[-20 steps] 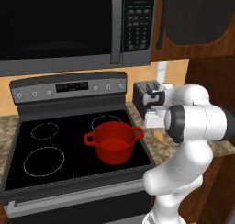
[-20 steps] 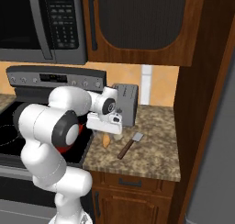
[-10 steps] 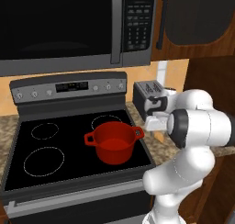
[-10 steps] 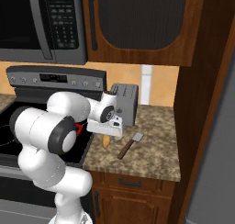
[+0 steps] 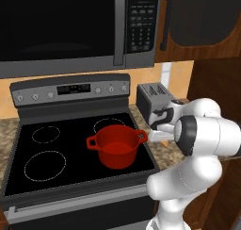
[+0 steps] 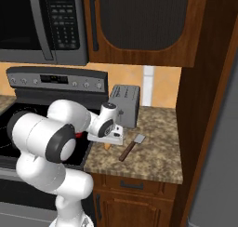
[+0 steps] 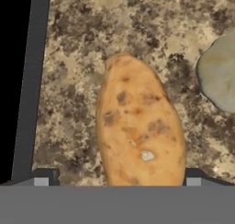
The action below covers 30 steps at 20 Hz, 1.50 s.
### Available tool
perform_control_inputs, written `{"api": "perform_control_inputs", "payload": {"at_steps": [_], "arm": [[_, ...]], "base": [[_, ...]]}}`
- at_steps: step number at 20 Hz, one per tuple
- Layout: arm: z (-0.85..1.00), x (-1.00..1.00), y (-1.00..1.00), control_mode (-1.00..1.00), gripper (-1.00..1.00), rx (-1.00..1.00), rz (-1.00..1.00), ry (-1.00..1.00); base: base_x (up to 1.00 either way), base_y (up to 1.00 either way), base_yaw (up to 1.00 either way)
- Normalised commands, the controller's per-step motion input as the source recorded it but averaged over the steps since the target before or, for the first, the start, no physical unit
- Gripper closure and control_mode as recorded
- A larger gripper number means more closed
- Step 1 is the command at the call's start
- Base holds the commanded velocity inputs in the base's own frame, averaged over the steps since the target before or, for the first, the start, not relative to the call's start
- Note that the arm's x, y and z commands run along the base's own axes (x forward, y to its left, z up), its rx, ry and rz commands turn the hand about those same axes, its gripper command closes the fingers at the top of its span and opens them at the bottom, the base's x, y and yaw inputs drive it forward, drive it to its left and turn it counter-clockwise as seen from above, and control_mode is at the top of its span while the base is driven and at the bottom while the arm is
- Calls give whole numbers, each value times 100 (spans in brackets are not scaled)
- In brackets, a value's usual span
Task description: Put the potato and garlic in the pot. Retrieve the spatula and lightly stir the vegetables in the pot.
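Gripper (image 7: 117,181) released, jaws wide, now lower than a second ago, straddling the potato (image 7: 137,126) on the granite counter (image 7: 69,103). Garlic (image 7: 220,74) just beside. Pot (image 5: 117,146) waits on the stove; potato grasp looks imminent.

The pot (image 5: 117,146) stands on the stove (image 5: 42,170), at the cooktop's right side, on the front burner. The counter (image 6: 153,151) adjoins the stove on its right, with the toaster (image 6: 124,105) at the back. In the right base view the spatula (image 6: 131,146) lies at about 5 o'clock from the toaster. In the hand view the potato (image 7: 137,126) lies on the counter, the garlic (image 7: 220,74) at its 2 o'clock, apart from it, and the stove's edge at 9 o'clock.
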Motion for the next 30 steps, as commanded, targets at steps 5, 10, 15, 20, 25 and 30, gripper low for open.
{"api": "perform_control_inputs", "payload": {"at_steps": [5, 10, 15, 20, 25, 30], "arm": [[-20, 1, 0, -100, 100, 1, 0, 0], [-3, 8, 0, -100, 100, 0, 0, 0], [6, -3, 0, -100, 100, 7, 0, -6], [76, -38, 0, -100, 100, 6, 0, -7], [100, -67, 0, -100, 100, 0, 0, -6], [100, -78, 7, -100, 100, 0, 0, -12]], "base": [[0, 0, 0], [0, 0, 0], [0, 0, 0], [0, 0, 0], [0, 0, 0], [0, 0, 0]]}}
